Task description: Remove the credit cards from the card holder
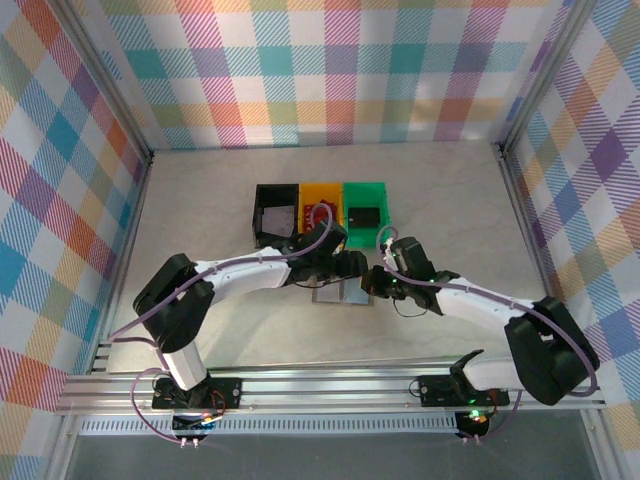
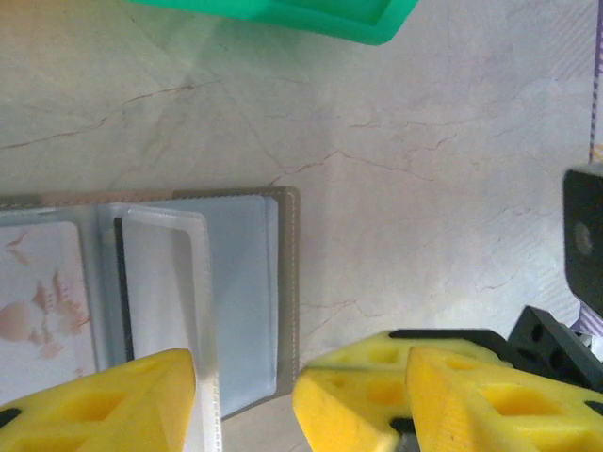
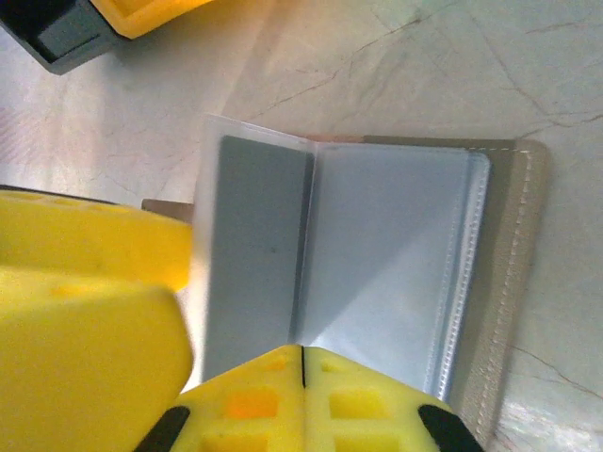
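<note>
The grey card holder (image 1: 338,293) lies open on the table between both arms, clear sleeves up (image 2: 240,292) (image 3: 405,264). One sleeve stands lifted with a grey card (image 3: 252,247) inside it. A pale card with reddish marks (image 2: 38,301) sits in the left panel. My left gripper (image 1: 350,266) (image 2: 245,405) is open, its yellow fingers astride the lifted sleeve's edge. My right gripper (image 1: 378,282) (image 3: 301,363) is shut, its tips held above the holder near the fold between the sleeves. One of its fingers (image 2: 495,395) shows beside my left gripper.
Black (image 1: 262,225), yellow (image 1: 306,192) and green (image 1: 385,200) bins stand in a row just behind the holder. A red item lies in the yellow bin, a dark flat piece in the green one. The green bin's rim (image 2: 283,14) is close ahead. Plaid walls enclose the table.
</note>
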### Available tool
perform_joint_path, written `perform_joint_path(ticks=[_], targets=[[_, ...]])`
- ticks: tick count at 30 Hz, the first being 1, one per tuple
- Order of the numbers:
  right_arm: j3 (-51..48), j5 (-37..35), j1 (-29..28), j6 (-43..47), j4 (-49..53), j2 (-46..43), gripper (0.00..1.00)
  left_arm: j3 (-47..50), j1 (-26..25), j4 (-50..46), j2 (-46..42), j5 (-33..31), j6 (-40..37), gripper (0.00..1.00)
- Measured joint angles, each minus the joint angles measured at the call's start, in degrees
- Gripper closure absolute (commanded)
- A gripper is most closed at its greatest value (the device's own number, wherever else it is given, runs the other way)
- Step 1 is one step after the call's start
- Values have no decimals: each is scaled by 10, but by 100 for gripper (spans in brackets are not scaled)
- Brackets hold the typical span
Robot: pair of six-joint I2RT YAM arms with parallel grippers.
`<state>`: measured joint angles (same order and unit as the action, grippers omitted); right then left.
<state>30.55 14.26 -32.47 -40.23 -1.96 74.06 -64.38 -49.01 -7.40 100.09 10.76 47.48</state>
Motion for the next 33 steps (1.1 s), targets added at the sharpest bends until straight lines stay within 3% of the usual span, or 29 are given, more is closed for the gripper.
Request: perform_joint_path(ticks=[14,27,33], targets=[[-26,-7,17,0,-5,-45,100,0,0,6,14,-1,5,38],[-24,60,22,-9,-32,25,100,103,2,18,-23,-18,-28,42],[-15,81,22,-15,-47,58,100,107,2,48,-22,-18,-34,46]])
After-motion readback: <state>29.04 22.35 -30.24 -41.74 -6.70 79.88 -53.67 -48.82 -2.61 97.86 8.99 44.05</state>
